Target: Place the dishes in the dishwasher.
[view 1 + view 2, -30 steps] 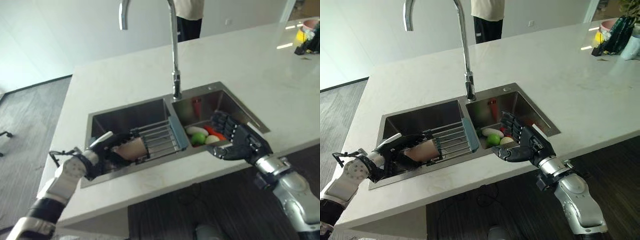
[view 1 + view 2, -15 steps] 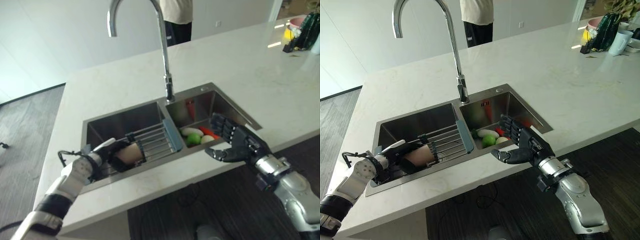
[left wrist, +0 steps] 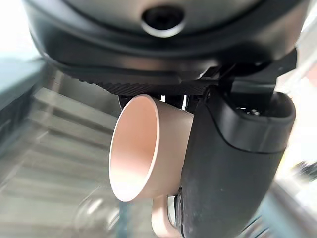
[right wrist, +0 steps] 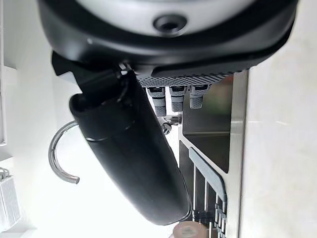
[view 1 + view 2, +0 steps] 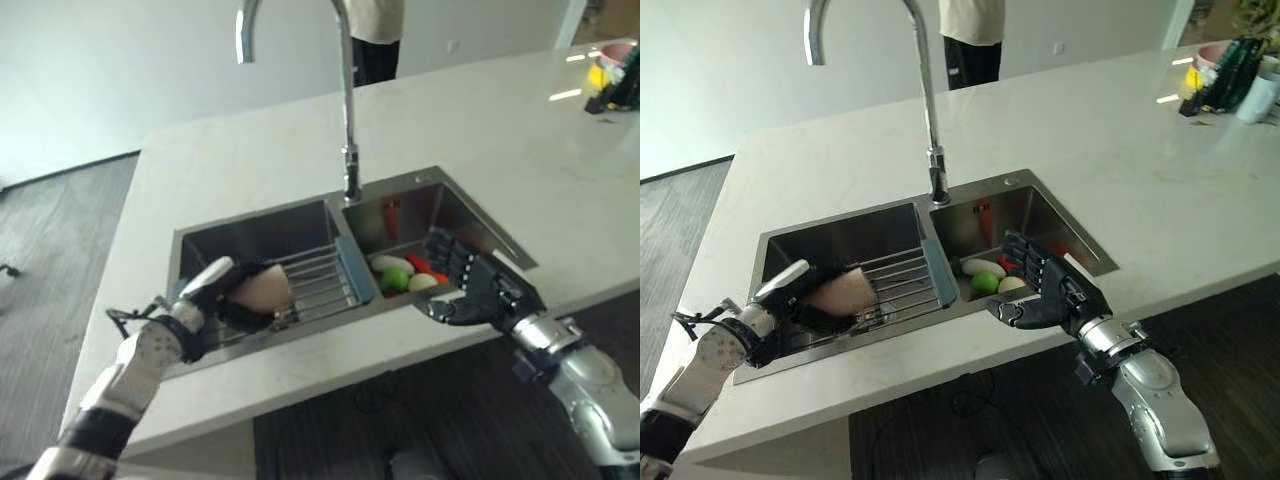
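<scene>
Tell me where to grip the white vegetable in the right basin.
Grip the white vegetable across its narrow middle, coming from above. It lies flat and elongated beside the green one, and the open right hand hovers just over that basin's front edge.

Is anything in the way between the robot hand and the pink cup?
No. The left robot hand already holds the pink cup, its fingers curled round it above the wire rack in the sink's left basin. The right robot hand is open by the other basin.
</scene>
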Motion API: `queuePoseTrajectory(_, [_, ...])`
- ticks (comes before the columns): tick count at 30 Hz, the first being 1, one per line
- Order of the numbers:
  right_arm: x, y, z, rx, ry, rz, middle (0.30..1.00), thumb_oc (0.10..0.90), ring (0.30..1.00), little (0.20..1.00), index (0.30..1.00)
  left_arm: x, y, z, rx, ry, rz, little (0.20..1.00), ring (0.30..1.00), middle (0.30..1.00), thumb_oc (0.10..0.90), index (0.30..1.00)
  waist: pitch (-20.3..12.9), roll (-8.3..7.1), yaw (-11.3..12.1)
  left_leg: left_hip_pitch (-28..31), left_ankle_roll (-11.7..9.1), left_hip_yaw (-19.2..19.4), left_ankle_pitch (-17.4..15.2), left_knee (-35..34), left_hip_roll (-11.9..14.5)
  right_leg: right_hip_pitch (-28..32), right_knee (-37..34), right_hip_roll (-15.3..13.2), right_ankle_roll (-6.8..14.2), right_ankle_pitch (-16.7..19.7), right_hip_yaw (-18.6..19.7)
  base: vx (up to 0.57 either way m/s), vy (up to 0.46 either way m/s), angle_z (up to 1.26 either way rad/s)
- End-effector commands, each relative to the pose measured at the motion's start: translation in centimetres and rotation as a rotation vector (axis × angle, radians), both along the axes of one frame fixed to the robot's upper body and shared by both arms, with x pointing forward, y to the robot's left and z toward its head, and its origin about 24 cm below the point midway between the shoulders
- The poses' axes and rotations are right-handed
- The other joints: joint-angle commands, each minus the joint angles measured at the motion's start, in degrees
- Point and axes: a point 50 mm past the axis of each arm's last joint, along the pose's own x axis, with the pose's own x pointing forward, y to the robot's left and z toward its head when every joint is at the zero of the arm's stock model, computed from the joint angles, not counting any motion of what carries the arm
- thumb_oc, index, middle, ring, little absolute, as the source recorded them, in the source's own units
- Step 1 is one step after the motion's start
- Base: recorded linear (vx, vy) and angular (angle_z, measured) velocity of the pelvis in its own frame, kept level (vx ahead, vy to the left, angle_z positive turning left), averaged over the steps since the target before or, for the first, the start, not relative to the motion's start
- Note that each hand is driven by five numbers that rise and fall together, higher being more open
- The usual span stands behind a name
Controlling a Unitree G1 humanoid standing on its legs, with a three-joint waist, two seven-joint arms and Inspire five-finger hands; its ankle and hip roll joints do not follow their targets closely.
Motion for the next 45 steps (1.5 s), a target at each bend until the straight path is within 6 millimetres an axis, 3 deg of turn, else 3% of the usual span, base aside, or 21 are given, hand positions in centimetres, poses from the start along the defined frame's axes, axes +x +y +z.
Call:
queuePoseTrajectory(1, [-0.2, -0.2, 6.0, 0.017, -0.364, -0.018, 0.9, 0.8, 0.9, 0.9, 0.9, -1.0, 0.6, 10.8, -0.013, -0.707, 0.009, 0.3, 0.3, 0.3, 0.4, 0.3, -2.93, -0.65, 0.78, -0.24, -1.43, -2.18, -6.2, 4.28, 1.78, 5.02, -2.43, -2.79, 5.92, -3.95, -0.6, 0.01, -0.084, 0.15])
queuePoseTrajectory(3, [-0.6, -0.5, 6.1, 0.037, -0.38, -0.043, 0.9, 0.8, 0.9, 0.9, 0.9, -2.9, 1.1, 11.9, -0.055, -0.876, 0.034, 0.3, 0.3, 0.3, 0.4, 0.3, -3.14, -1.0, 1.62, -0.42, -1.5, -2.69, -6.19, 4.28, 1.69, 5.09, -2.43, -3.05, 5.85, -4.13, -1.13, 0.01, -0.081, 0.21])
queuePoseTrajectory(4, [-0.9, -0.8, 6.2, 0.065, -0.405, -0.078, 0.9, 0.8, 0.9, 0.9, 0.9, -4.8, 1.4, 12.4, -0.08, -1.023, 0.06, 0.3, 0.3, 0.3, 0.4, 0.3, -3.21, -1.33, 2.71, -0.59, -1.58, -3.27, -6.19, 4.28, 1.62, 5.19, -2.43, -3.29, 5.78, -4.25, -1.63, 0.02, -0.092, 0.26])
queuePoseTrajectory(9, [-2.0, -0.7, 6.7, 0.136, -0.484, -0.104, 0.9, 0.8, 0.9, 0.9, 0.9, -9.3, 2.9, 12.0, -0.046, -1.296, 0.216, 0.3, 0.3, 0.3, 0.4, 0.3, -3.49, -1.75, 4.91, -0.63, -1.69, -5.07, -6.18, 4.28, 1.01, 5.68, -2.43, -3.52, 5.25, -4.62, -2.82, 0.03, -0.082, 0.22])
queuePoseTrajectory(11, [-2.5, -0.7, 7.4, 0.15, -0.54, -0.115, 0.9, 0.8, 0.9, 0.9, 0.9, -11.2, 3.7, 11.8, -0.111, -1.388, 0.281, 0.3, 0.3, 0.3, 0.4, 0.3, -3.49, -1.91, 6.55, -0.85, -2.24, -5.84, -5.54, 4.28, 1.27, 5.95, -2.43, -3.6, 4.87, -4.9, -3.86, 0.01, -0.079, 0.2])
queuePoseTrajectory(14, [-3.1, -0.1, 8.2, 0.118, -0.607, -0.09, 0.9, 0.8, 0.9, 0.9, 0.9, -13.0, 3.5, 11.4, -0.221, -1.433, 0.296, 0.3, 0.3, 0.3, 0.4, 0.3, -3.01, -2.03, 8.83, -1.47, -3.58, -7.35, -3.69, 4.28, 1.66, 6.44, -2.43, -3.66, 4.21, -5.03, -5.71, 0.03, -0.08, 0.26])
queuePoseTrajectory(17, [-3.3, 0.6, 8.7, 0.163, -0.622, -0.055, 0.9, 0.8, 0.9, 0.9, 0.9, -13.2, 3.0, 11.1, -0.267, -1.379, 0.294, 0.3, 0.3, 0.3, 0.4, 0.3, -2.24, -1.95, 11.06, -2.94, -4.53, -9.73, -1.06, 4.28, 1.64, 6.86, -2.43, -3.54, 3.85, -5.13, -6.53, 0.04, -0.058, 0.36])
queuePoseTrajectory(19, [-3.2, 1.0, 8.8, 0.194, -0.634, -0.049, 0.9, 0.8, 0.9, 0.9, 0.9, -13.1, 2.4, 11.0, -0.324, -1.337, 0.259, 0.3, 0.3, 0.3, 0.4, 0.3, -1.12, -1.56, 12.97, -6.48, -5.41, -10.0, 1.05, 4.28, 3.3, 7.35, -2.43, -3.84, 4.1, -5.42, -7.77, -0.05, 0.005, 0.55])
queuePoseTrajectory(20, [-3.1, 1.0, 8.6, 0.188, -0.643, -0.078, 0.9, 0.8, 0.9, 0.9, 0.9, -13.0, 1.8, 11.2, -0.344, -1.336, 0.232, 0.3, 0.3, 0.3, 0.4, 0.3, -0.75, -1.25, 12.83, -8.44, -6.1, -7.18, 2.89, 4.28, 5.72, 7.6, -2.43, -4.47, 4.32, -5.36, -9.6, -0.28, 0.109, 1.16])
queuePoseTrajectory(21, [-3.2, 0.4, 8.2, 0.145, -0.671, -0.191, 0.9, 0.8, 0.9, 0.9, 0.9, -12.1, 1.0, 11.5, -0.436, -1.326, 0.138, 0.3, 0.3, 0.3, 0.4, 0.3, -0.61, -1.33, 9.91, -8.0, -7.89, 7.48, 7.15, 4.28, 13.96, 8.65, -2.43, -7.52, 5.32, -4.62, -17.17, -0.38, 0.114, 1.91])
queuePoseTrajectory(22, [-3.2, -0.1, 8.3, 0.123, -0.697, -0.252, 0.9, 0.8, 0.9, 0.9, 0.9, -11.4, 0.6, 11.5, -0.472, -1.315, 0.087, 0.3, 0.3, 0.3, 0.4, 0.3, -0.53, -1.77, 8.4, -5.66, -7.93, 13.58, 8.07, 4.28, 15.95, 9.17, -2.43, -9.12, 5.59, -3.92, -21.1, -0.36, 0.101, 3.3])
queuePoseTrajectory(23, [-3.2, -0.7, 8.6, 0.108, -0.718, -0.287, 0.9, 0.8, 0.9, 0.9, 0.9, -11.1, 0.4, 11.7, -0.484, -1.311, 0.063, 0.3, 0.3, 0.3, 0.4, 0.3, -0.78, -2.34, 7.22, -2.64, -8.09, 16.93, 7.91, 4.28, 16.62, 9.5, -2.43, -10.04, 5.72, -4.12, -22.68, -0.27, 0.071, 4.23])
queuePoseTrajectory(24, [-3.3, -1.5, 8.9, 0.085, -0.744, -0.301, 0.9, 0.8, 0.9, 0.9, 0.9, -10.6, 0.4, 11.6, -0.48, -1.289, 0.055, 0.3, 0.3, 0.3, 0.4, 0.3, -0.83, -3.21, 5.99, 1.31, -8.16, 20.82, 8.58, 4.28, 16.11, 9.82, -2.43, -11.14, 5.6, -3.88, -24.68, -0.23, 0.103, 4.0])
queuePoseTrajectory(26, [-3.0, -2.8, 9.6, 0.043, -0.771, -0.325, 0.9, 0.8, 0.9, 0.9, 0.9, -10.3, 1.0, 11.7, -0.51, -1.277, 0.049, 0.3, 0.3, 0.3, 0.4, 0.3, 0.02, -4.51, 6.03, 6.32, -8.74, 22.17, 11.19, 4.28, 13.81, 10.39, -2.43, -12.65, 5.53, -3.14, -25.99, -0.24, 0.188, 2.08])
queuePoseTrajectory(27, [-2.8, -3.2, 9.8, 0.028, -0.756, -0.31, 0.9, 0.8, 0.9, 0.9, 0.9, -10.2, 1.3, 11.8, -0.538, -1.281, 0.061, 0.3, 0.3, 0.3, 0.4, 0.3, 0.17, -4.83, 6.02, 8.27, -8.5, 21.99, 10.13, 4.28, 13.18, 9.97, -2.43, -13.35, 5.43, -2.39, -26.52, -0.26, 0.37, 1.24])
queuePoseTrajectory(31, [-3.1, -3.7, 9.8, 0.121, -0.756, -0.324, 0.9, 0.8, 0.9, 0.9, 0.9, -10.5, 1.6, 11.2, -0.619, -1.261, 0.06, 0.3, 0.3, 0.3, 0.4, 0.3, -0.57, -4.31, 5.97, 9.68, -7.3, 19.51, -1.62, 4.28, 13.86, 8.08, -2.43, -17.55, 7.94, 2.66, -30.86, -0.23, 0.439, 1.03])
queuePoseTrajectory(35, [-3.2, -2.9, 8.9, 0.159, -0.743, -0.338, 0.9, 0.8, 0.9, 0.9, 0.9, -10.3, 0.9, 11.1, -0.583, -1.203, 0.03, 0.3, 0.3, 0.3, 0.4, 0.3, -1.02, -4.31, 8.1, 6.19, -6.8, 14.29, -5.12, 4.28, 9.97, 7.29, -2.43, -22.74, 11.94, 8.65, -32.67, -0.05, 0.371, 0.66])
queuePoseTrajectory(38, [-3.5, -2.2, 8.0, 0.213, -0.725, -0.317, 0.9, 0.8, 0.9, 0.9, 0.9, -10.6, 1.3, 11.1, -0.613, -1.18, 0.03, 0.3, 0.3, 0.3, 0.4, 0.3, -0.61, -4.98, 9.84, 4.7, -5.51, 11.99, -7.1, 4.28, 6.68, 6.68, -2.43, -27.29, 12.88, 14.28, -34.4, 0.01, 0.358, 0.81])
queuePoseTrajectory(40, [-3.5, -1.8, 7.6, 0.226, -0.715, -0.312, 0.9, 0.8, 0.9, 0.9, 0.9, -10.6, 1.5, 11.2, -0.633, -1.171, 0.035, 0.3, 0.3, 0.3, 0.4, 0.3, -0.18, -5.11, 10.49, 3.99, -4.55, 10.81, -7.66, 4.28, 5.23, 7.04, -2.43, -28.63, 12.88, 15.36, -34.58, 0.02, 0.349, 0.57])
queuePoseTrajectory(43, [-3.5, -1.5, 6.9, 0.338, -0.655, -0.295, 0.9, 0.8, 0.9, 0.9, 0.9, -9.9, 1.1, 11.3, -0.695, -1.121, 0.009, 0.3, 0.3, 0.3, 0.4, 0.3, 0.27, -5.22, 8.98, 2.03, -2.64, 8.29, -6.6, 4.28, 3.5, 5.52, -2.43, -25.86, 11.69, 13.83, -29.8, 0.01, 0.202, 0.5])
queuePoseTrajectory(45, [-3.8, -2.0, 6.2, 0.336, -0.641, -0.331, 0.9, 0.8, 0.9, 0.9, 0.9, -8.8, 0.6, 11.3, -0.727, -1.072, -0.04, 0.3, 0.3, 0.3, 0.4, 0.3, -0.38, -5.23, 6.24, -0.05, -0.85, 2.8, -6.97, 4.28, 1.23, 2.49, -2.43, -18.25, 10.16, 7.73, -18.62, 0.11, 0.097, 1.18])
